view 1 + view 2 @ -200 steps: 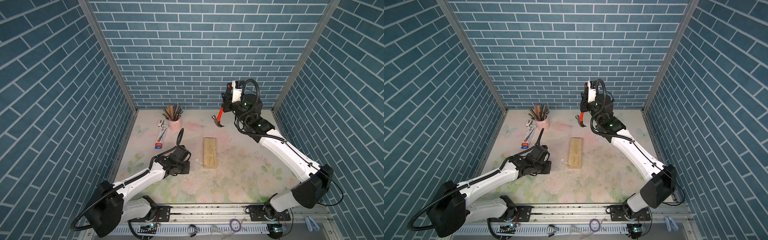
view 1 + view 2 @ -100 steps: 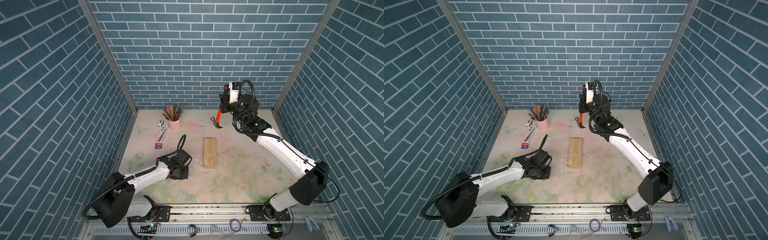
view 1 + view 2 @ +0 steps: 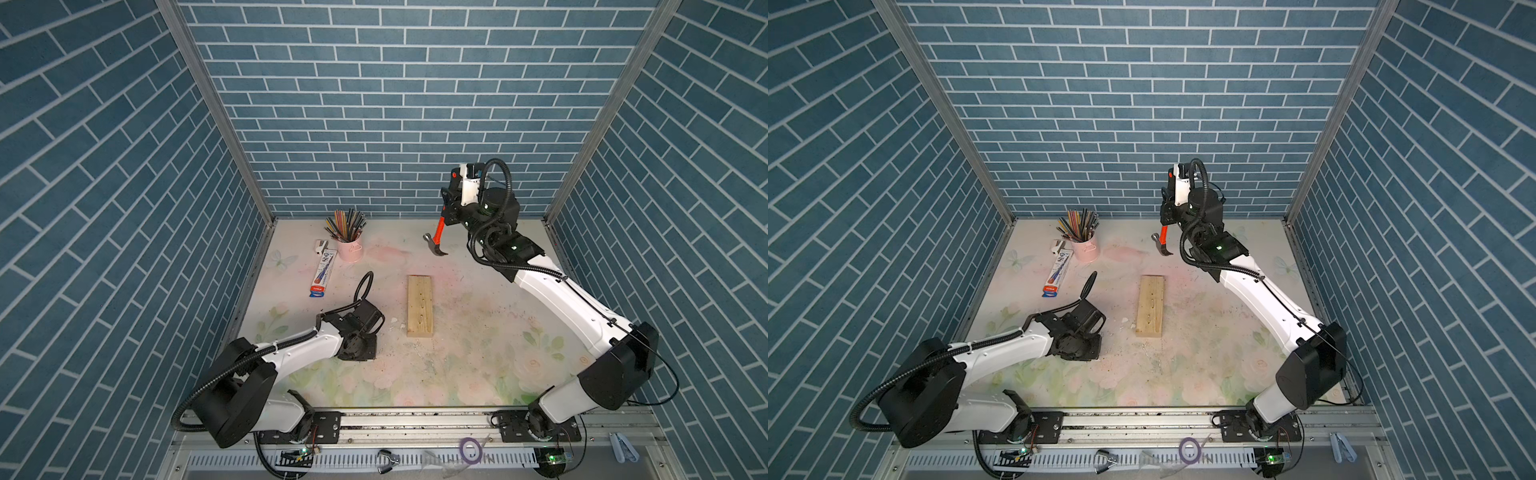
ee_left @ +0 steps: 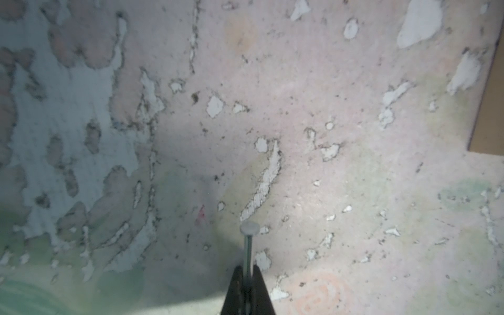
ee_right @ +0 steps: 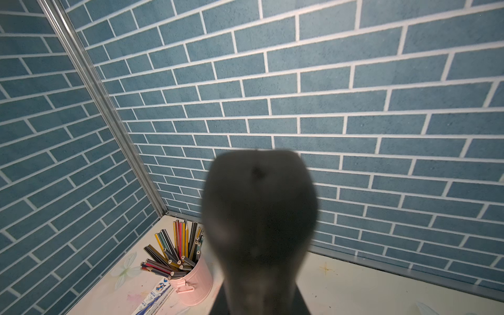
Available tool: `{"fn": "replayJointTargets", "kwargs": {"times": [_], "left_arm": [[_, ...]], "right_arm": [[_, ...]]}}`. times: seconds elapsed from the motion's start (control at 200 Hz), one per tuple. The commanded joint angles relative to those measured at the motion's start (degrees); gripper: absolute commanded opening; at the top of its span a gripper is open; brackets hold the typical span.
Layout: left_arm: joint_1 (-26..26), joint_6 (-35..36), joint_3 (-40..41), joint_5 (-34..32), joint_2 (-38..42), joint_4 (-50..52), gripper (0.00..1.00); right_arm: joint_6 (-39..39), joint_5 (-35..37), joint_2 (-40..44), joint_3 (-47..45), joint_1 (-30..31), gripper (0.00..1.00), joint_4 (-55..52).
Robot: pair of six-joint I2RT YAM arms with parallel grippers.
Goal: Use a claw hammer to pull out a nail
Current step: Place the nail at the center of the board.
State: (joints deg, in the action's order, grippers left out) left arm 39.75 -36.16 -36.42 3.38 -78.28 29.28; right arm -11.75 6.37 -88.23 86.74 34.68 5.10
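Observation:
The claw hammer (image 3: 437,235) (image 3: 1163,236) hangs head-down over the back right of the table. My right gripper (image 3: 451,208) (image 3: 1168,208) is shut on its black handle. The grey head (image 3: 434,246) hovers above the mat, behind the wooden board (image 3: 419,305) (image 3: 1151,305). In the right wrist view the handle end (image 5: 259,212) is a dark blur that fills the middle and hides the jaws. My left gripper (image 4: 246,268) (image 3: 365,353) points down at the mat left of the board. It is shut on the shank of a grey nail (image 4: 249,228), whose flat head sticks out past the fingertips.
A pink cup of coloured pencils (image 3: 349,245) (image 5: 191,283) stands at the back left, with a flat pencil box (image 3: 323,274) and a small white item (image 3: 321,246) beside it. The board's corner (image 4: 491,109) shows in the left wrist view. Brick walls close in three sides.
My left arm has folded back and its wrist has slid a little toward the front of the table. My right gripper with the hammer has barely moved.

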Motion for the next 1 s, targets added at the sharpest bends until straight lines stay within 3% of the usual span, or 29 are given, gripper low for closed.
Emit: {"fn": "replayJointTargets", "kwargs": {"times": [0.0,0.595,0.995], "left_arm": [[0.5,-1.2,-0.1,-2.4,-1.8,3.1,0.04],[2.1,-2.8,-1.5,-3.3,-4.3,3.7,0.11],[3.2,-2.4,-3.6,-3.4,-6.4,4.4,0.25]], "right_arm": [[-2.0,-0.4,0.8,2.1,-0.6,0.00,6.0],[-2.5,-0.4,1.5,0.9,-1.4,0.00,6.0],[-2.7,-0.2,1.7,0.7,-1.7,0.00,5.6]]}}
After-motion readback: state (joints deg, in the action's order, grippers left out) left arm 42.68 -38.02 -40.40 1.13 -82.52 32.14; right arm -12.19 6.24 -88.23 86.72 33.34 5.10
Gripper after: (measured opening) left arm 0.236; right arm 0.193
